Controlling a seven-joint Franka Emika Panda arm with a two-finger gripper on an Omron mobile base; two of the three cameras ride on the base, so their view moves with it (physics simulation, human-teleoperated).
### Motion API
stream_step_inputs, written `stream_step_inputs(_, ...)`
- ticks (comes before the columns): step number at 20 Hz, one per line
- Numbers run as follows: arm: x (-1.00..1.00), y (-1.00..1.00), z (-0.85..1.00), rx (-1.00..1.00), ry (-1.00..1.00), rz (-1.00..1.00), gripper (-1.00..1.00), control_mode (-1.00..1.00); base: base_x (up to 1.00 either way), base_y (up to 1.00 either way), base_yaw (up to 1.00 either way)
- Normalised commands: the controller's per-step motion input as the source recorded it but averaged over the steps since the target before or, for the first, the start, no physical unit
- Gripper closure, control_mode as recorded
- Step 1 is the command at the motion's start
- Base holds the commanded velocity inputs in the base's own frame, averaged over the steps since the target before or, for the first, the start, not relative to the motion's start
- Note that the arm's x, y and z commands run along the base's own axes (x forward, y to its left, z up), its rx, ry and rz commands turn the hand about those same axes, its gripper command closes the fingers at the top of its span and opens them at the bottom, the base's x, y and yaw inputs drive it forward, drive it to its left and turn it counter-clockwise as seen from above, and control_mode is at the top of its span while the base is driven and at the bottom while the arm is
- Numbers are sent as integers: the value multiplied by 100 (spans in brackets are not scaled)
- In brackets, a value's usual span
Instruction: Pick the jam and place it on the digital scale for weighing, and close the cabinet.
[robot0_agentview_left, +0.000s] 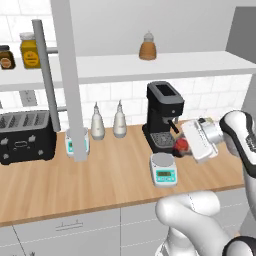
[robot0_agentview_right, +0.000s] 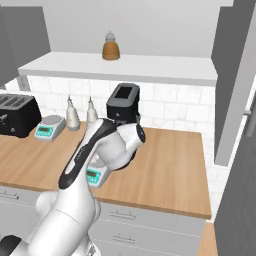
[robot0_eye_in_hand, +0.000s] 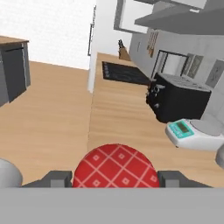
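Gripper (robot0_agentview_left: 181, 145) jaws are closed on the jam (robot0_agentview_left: 182, 145), held sideways in the air just above and right of the near scale (robot0_agentview_left: 164, 169); risk: released tilted, it may roll off the platter.

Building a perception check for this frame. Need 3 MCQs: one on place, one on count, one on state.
1. Where is the jam?
A. on the shelf
B. between the gripper fingers
C. on a scale

2. How many digital scales stand on the counter?
A. one
B. two
C. three

3. The cabinet door is:
A. open
B. shut
C. removed

Key:
1 B, the red jar sits between the fingertips in the hand view.
2 B, one before the coffee machine, one by the toaster.
3 A, its edge juts out and the shelf is exposed.
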Motion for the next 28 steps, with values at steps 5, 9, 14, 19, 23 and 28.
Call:
stream_step_inputs(5, 51, 0, -63, 0, 4, 2, 100, -100, 0, 0, 0)
stream_step_inputs(9, 41, 0, -36, -3, 9, 0, 100, -100, 0, 0, 0)
stream_step_inputs(14, 46, -2, -37, -2, 4, 0, 100, -100, 0, 0, 0)
stream_step_inputs(19, 35, -4, -37, 0, 0, 0, 100, -100, 0, 0, 0)
stream_step_inputs(23, 30, -4, -32, 0, 0, 0, 100, -100, 0, 0, 0)
stream_step_inputs(28, 24, -2, -29, 0, 0, 0, 100, -100, 0, 0, 0)
